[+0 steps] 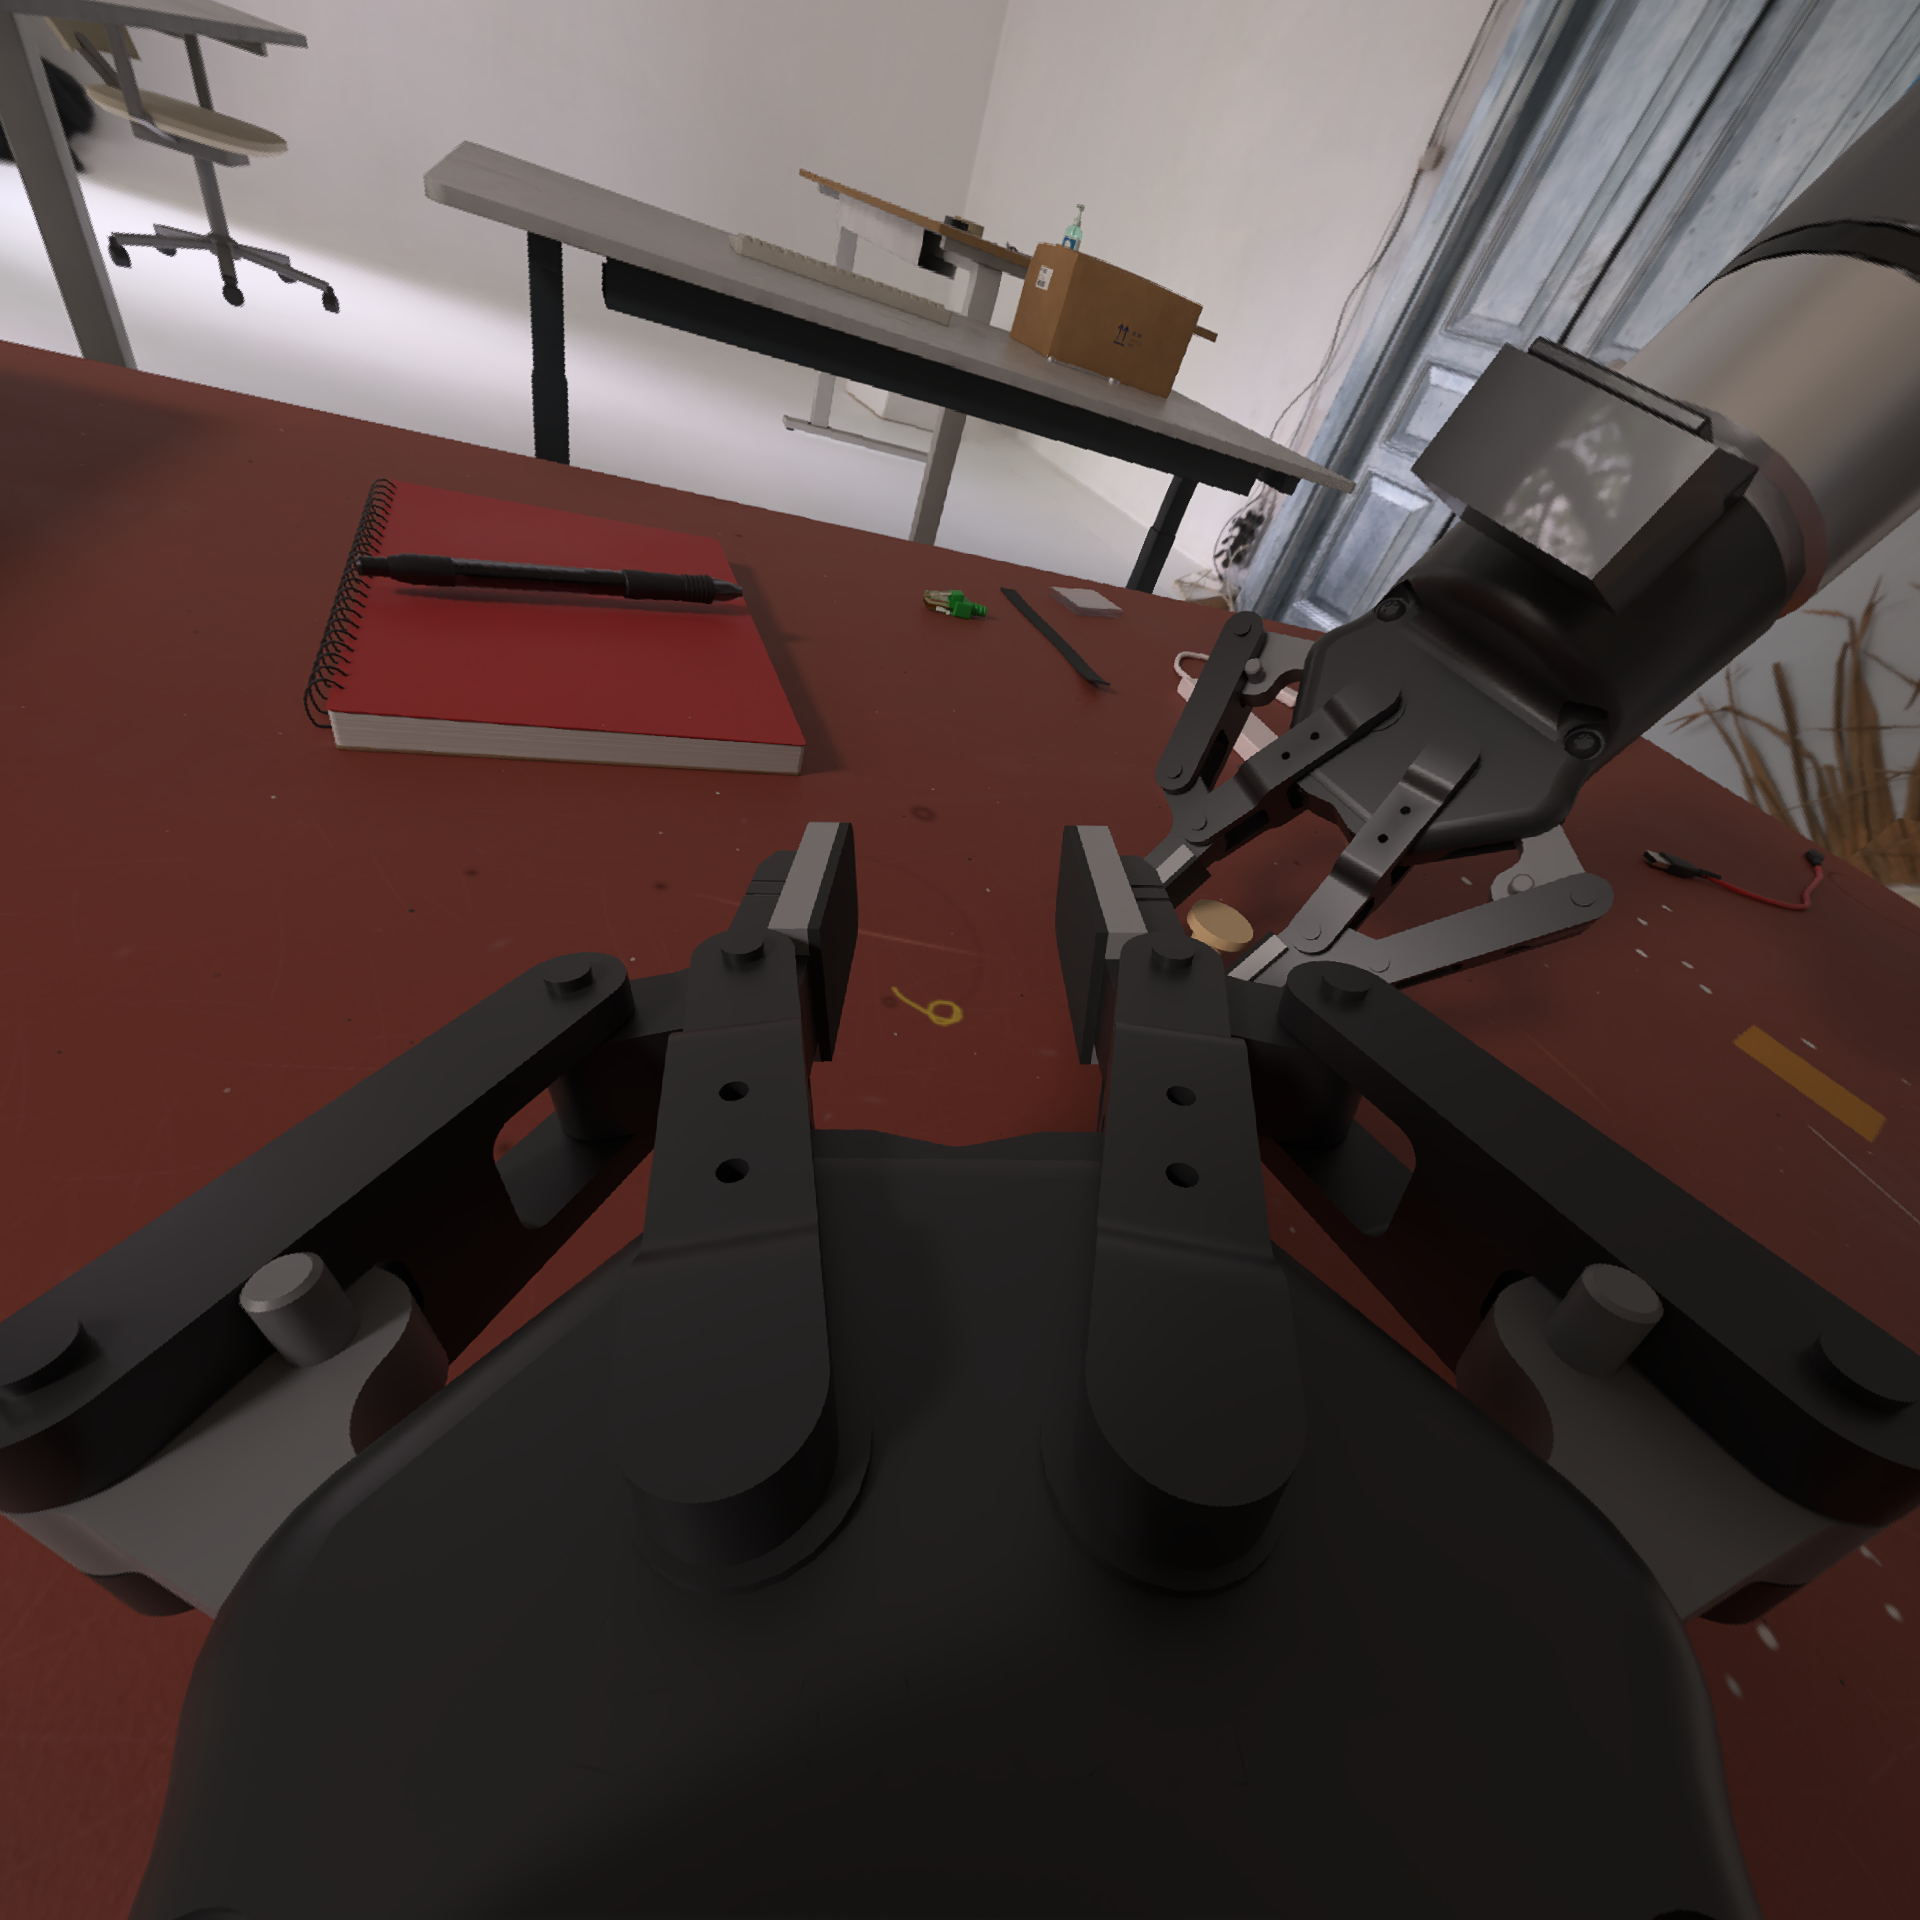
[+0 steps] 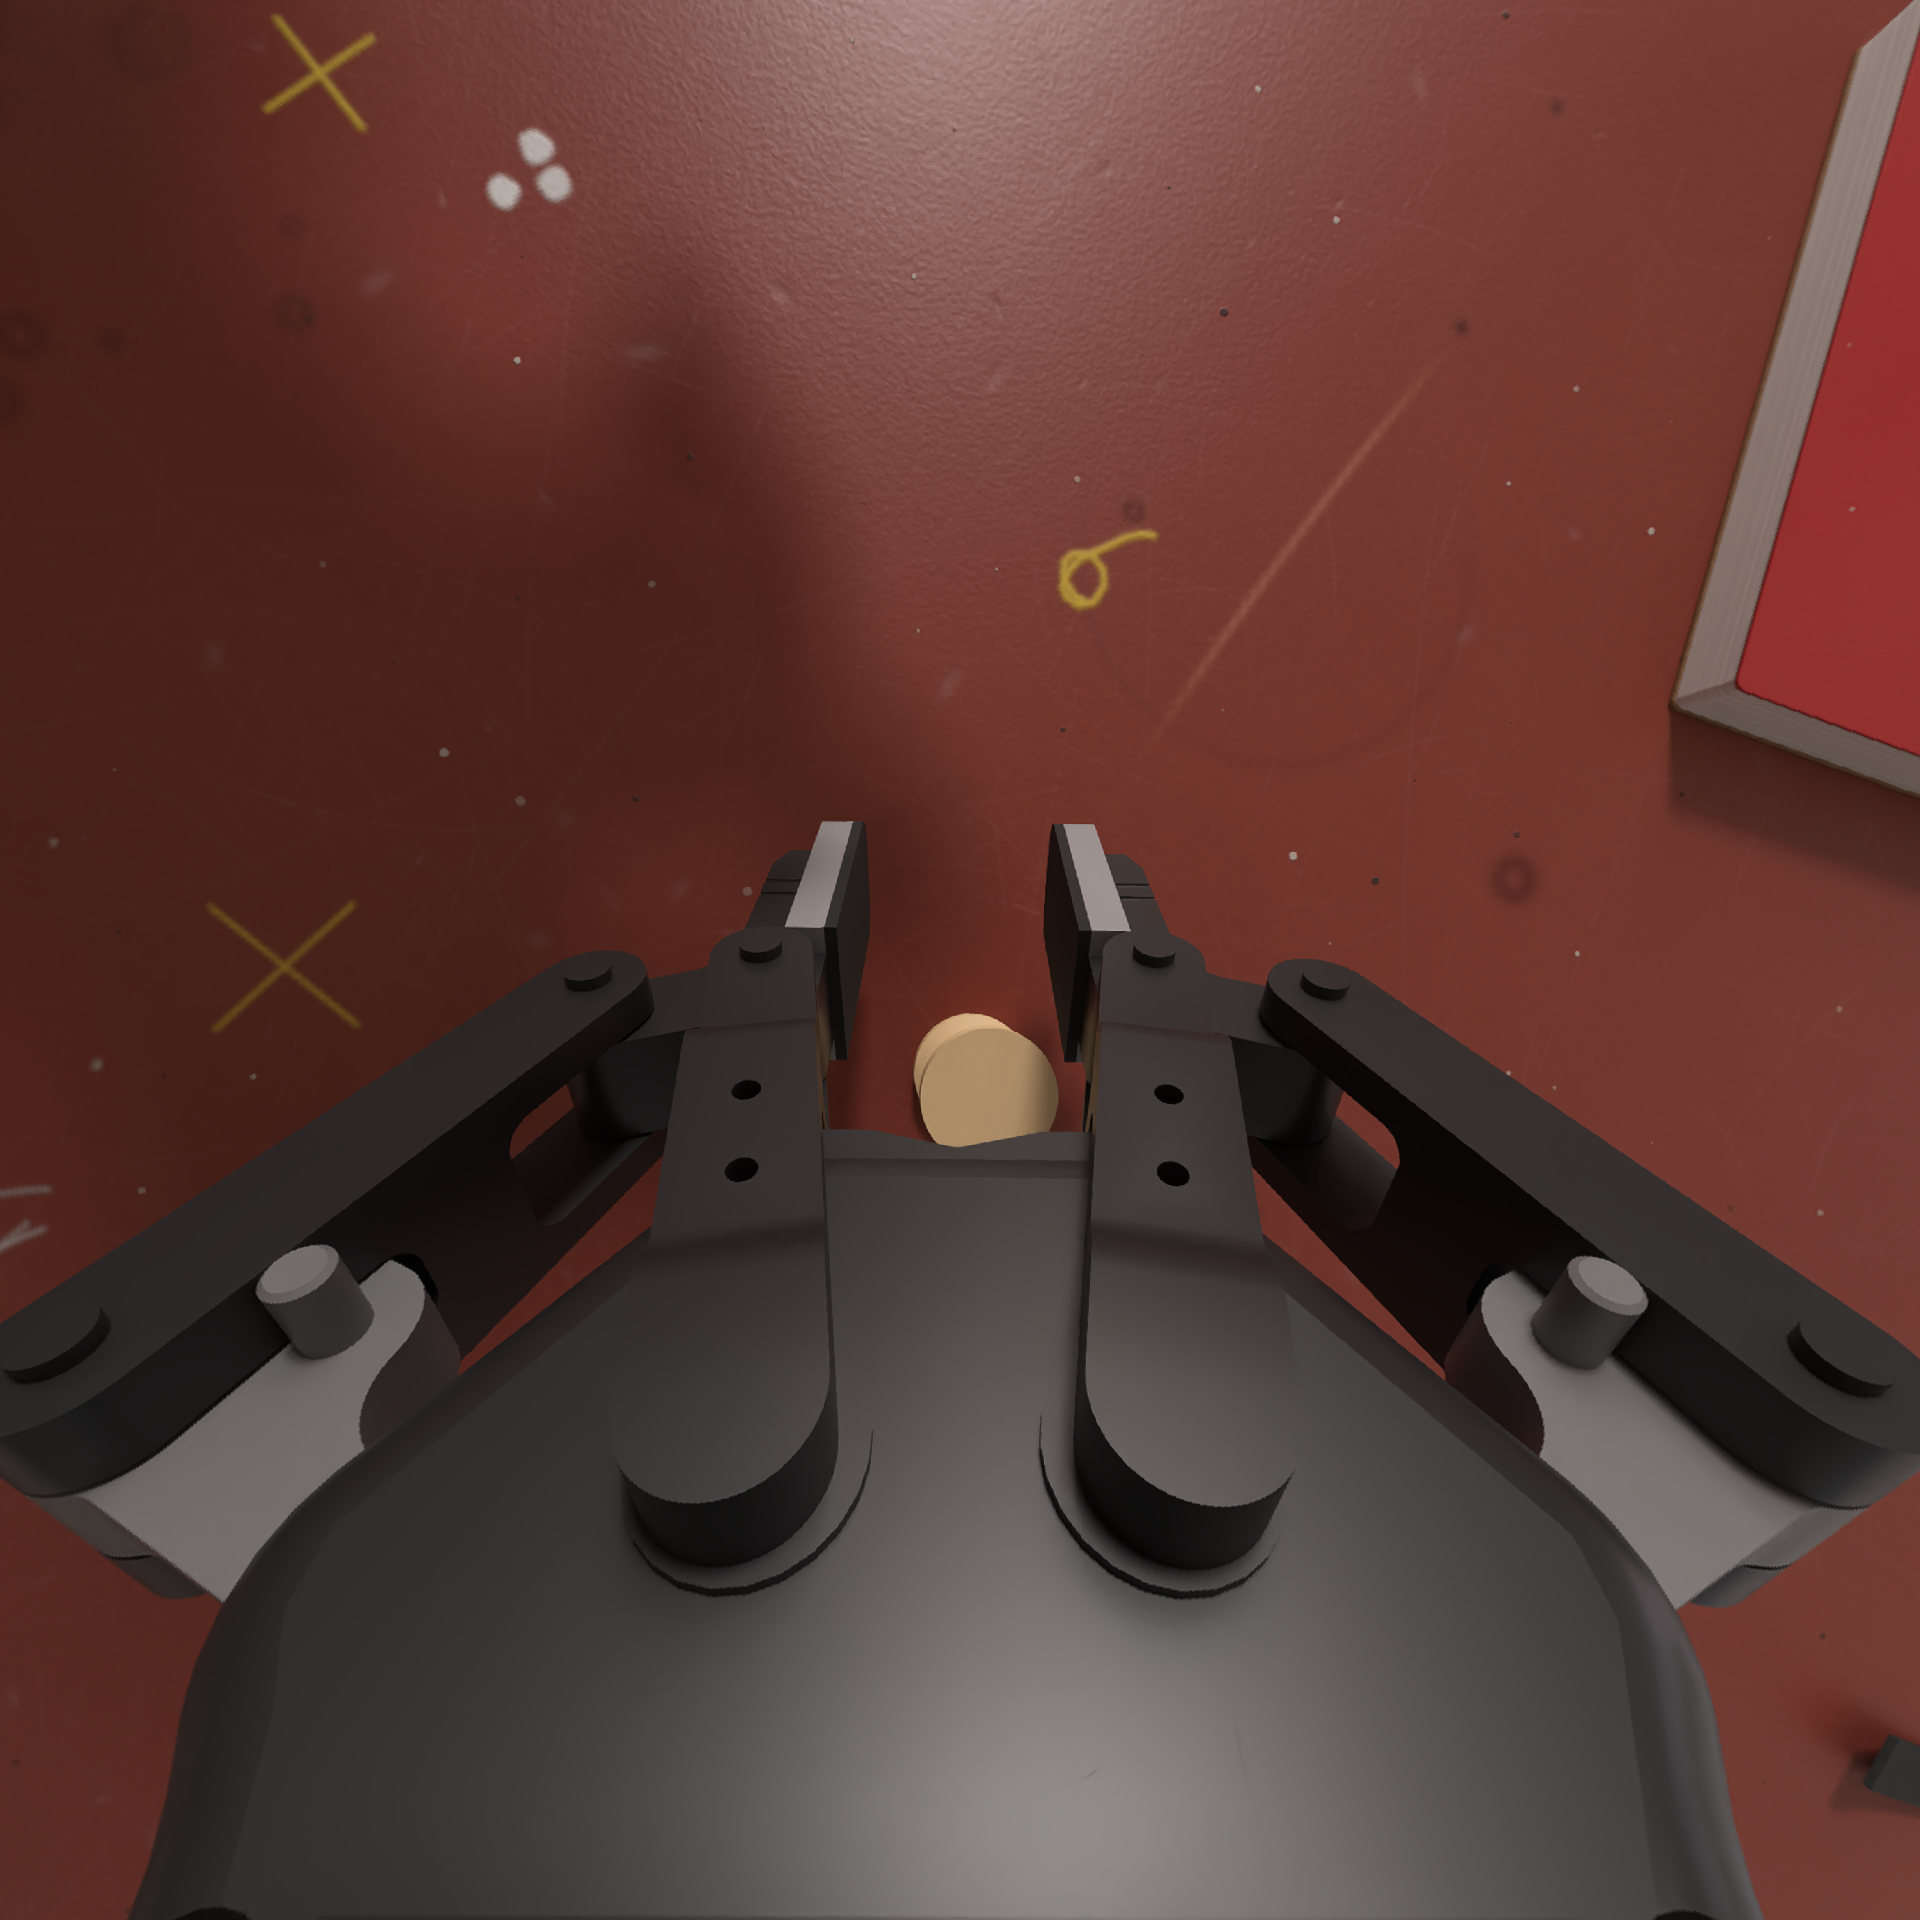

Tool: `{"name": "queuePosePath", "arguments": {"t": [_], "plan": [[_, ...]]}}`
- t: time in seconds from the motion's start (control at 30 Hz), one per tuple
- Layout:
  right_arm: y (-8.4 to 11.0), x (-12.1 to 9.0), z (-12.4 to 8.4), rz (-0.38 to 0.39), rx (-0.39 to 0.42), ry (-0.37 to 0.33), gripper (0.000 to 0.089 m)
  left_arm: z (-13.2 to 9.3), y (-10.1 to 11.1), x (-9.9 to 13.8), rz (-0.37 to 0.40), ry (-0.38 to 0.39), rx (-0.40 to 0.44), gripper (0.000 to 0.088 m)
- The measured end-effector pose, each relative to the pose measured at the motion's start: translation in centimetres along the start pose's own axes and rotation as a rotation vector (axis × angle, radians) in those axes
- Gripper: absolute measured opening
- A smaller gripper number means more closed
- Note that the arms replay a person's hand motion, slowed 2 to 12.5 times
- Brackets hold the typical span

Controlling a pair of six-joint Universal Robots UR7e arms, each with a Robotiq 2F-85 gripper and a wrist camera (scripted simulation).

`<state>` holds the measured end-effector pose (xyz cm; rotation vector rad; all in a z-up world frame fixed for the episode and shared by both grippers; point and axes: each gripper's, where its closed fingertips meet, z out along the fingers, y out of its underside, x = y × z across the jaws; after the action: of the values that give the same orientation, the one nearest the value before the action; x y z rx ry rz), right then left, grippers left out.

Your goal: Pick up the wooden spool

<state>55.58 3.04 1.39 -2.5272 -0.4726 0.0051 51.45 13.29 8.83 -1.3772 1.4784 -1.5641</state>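
Red-brown table [image 2: 935,312] fills the frame. Right gripper [image 2: 958,904] points down, jaws parted, gripping nothing; wooden spool [image 2: 987,1081] stands between them at lower centre, axis toward the camera, lower edge hidden by the gripper body. Left gripper [image 1: 958,914] parted, empty.

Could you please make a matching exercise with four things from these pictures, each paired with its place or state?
Things:
1. wooden spool
2. black pen
3. red notebook
4. left gripper

Places or states:
A. open, holding nothing
B. between the fingers of the right gripper
C. lying on the notebook
D. flat on the table, closed

Pairs: 1-B, 2-C, 3-D, 4-A
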Motion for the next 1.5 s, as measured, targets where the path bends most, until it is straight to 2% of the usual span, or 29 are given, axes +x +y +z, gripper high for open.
{"name": "queuePosePath", "arguments": {"t": [0.6,0.77,0.97,1.23,1.5], "plan": [[-0.8,0.3,-0.7,-0.021,0.051,0.025,0.0310,0.0,0.1,0.0,0.001,0.002,-0.003,0.0353],[-0.7,0.6,-0.8,-0.038,0.020,0.039,0.0322,0.0,0.1,0.0,0.001,0.002,-0.003,0.0353],[0.3,1.3,-1.3,-0.044,-0.055,0.054,0.0353,0.0,0.1,0.1,0.002,0.002,-0.004,0.0352],[1.3,1.6,-2.1,-0.018,-0.115,-0.015,0.0391,0.1,0.1,0.1,0.004,0.002,-0.006,0.0352],[2.0,1.7,-1.6,-0.014,-0.191,-0.098,0.0422,0.1,0.1,0.0,0.003,0.000,-0.008,0.0352]]}}
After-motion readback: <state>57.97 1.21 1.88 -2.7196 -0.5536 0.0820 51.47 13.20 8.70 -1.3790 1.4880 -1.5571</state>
